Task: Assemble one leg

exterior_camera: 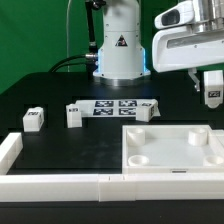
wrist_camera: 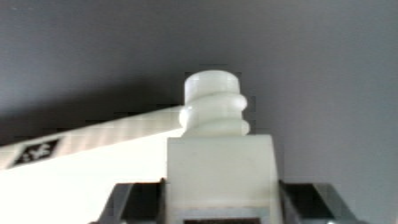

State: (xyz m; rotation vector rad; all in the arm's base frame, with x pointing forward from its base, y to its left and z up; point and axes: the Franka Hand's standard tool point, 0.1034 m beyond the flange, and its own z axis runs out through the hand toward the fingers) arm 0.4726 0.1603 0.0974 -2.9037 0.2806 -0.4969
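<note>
My gripper [exterior_camera: 212,93] hangs at the exterior view's right, above the far right corner of the large white panel [exterior_camera: 168,150]. It is shut on a leg [exterior_camera: 212,89], a small white block with a tag. In the wrist view that leg [wrist_camera: 222,160] fills the middle between my dark fingers [wrist_camera: 134,203], its threaded stub [wrist_camera: 217,100] pointing away from the camera. Three more legs lie on the black table: one [exterior_camera: 33,118] at the left, one [exterior_camera: 74,115] beside it, one [exterior_camera: 146,111] behind the panel.
The marker board [exterior_camera: 113,105] lies flat in front of the robot base [exterior_camera: 118,50]. A low white wall [exterior_camera: 60,185] runs along the table's front edge and up its left side. A white strip with a tag [wrist_camera: 80,140] crosses the wrist view behind the leg.
</note>
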